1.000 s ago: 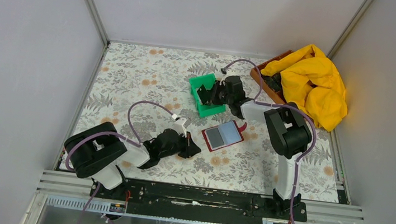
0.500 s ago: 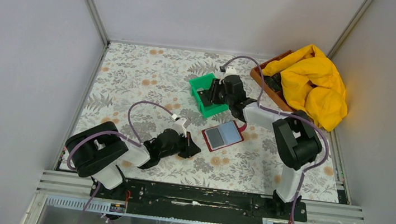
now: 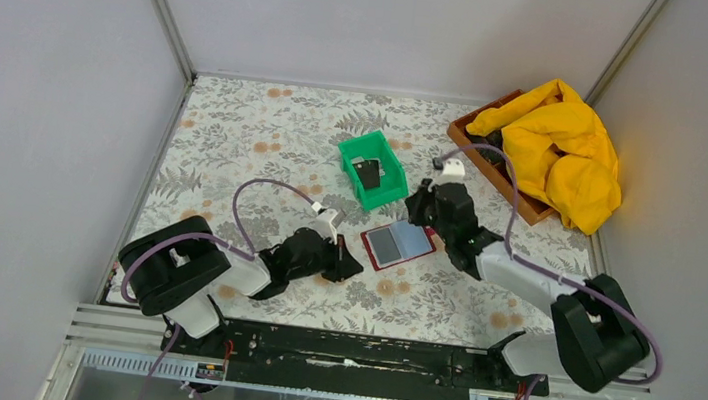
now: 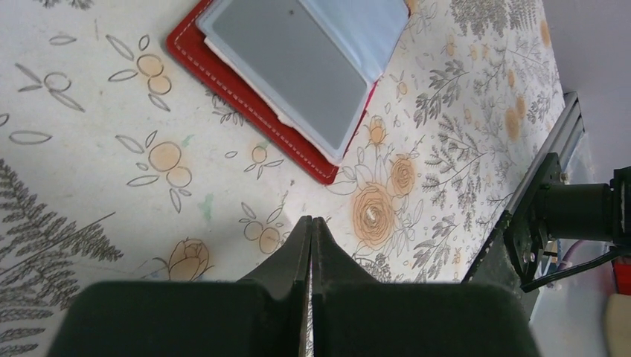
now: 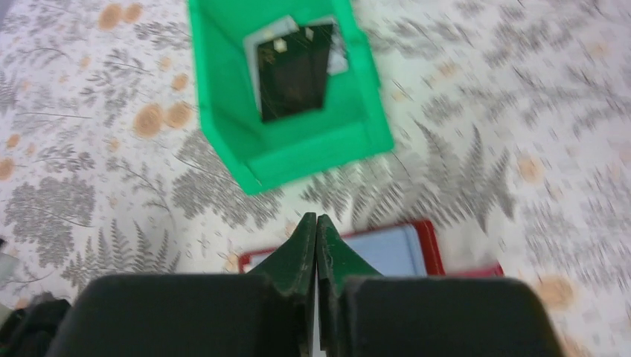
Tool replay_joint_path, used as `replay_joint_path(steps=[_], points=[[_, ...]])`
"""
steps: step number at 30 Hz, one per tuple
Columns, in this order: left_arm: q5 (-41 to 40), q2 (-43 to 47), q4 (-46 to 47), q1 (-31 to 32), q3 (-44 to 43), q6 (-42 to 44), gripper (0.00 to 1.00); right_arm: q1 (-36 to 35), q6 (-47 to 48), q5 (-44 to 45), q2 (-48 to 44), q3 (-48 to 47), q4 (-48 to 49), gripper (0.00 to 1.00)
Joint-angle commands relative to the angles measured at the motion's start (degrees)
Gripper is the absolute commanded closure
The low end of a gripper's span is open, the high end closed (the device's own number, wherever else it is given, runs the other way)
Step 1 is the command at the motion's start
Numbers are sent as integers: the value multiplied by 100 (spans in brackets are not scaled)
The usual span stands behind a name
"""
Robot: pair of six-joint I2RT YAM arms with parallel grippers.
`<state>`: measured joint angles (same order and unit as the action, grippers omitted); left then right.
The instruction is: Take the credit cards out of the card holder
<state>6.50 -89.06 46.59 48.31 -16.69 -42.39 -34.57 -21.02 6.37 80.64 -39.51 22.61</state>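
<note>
While the holder (image 3: 398, 245) lies open on the table between the 2 arms, a grey card (image 4: 290, 74) sits in its sleeve. Other cards (image 5: 294, 67) are in the green bin (image 5: 298, 152). Left gripper (image 3: 356, 270) and right gripper (image 3: 416, 210) both have jaws pressed together, empty.

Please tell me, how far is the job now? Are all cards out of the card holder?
Done: a black card and paler cards lie in the green bin. In hand: nothing; the right pincer is shut and empty by the open card holder, the left pincer shut beside it. Left: a grey card seems to sit in its sleeve.
</note>
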Motion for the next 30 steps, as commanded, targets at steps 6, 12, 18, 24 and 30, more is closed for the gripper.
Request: replay_joint_path(steps=[6, 12, 18, 24, 30], points=[[139, -29, 251, -23, -357, 93, 98, 229, -383, 900, -682, 857, -573, 100], [-95, -33, 389, -15, -311, -67, 72, 274, -207, 1167, -661, 969, -971, 62], [-207, 2, 248, -15, -322, -103, 41, 275, -95, 1171, -186, 950, -971, 60], [-358, 187, 114, -15, -195, -112, 38, 260, -340, 836, 17, 1109, -976, 75], [-536, 309, -96, -12, -201, -24, 39, 168, -530, 534, -134, 1450, -892, 80]])
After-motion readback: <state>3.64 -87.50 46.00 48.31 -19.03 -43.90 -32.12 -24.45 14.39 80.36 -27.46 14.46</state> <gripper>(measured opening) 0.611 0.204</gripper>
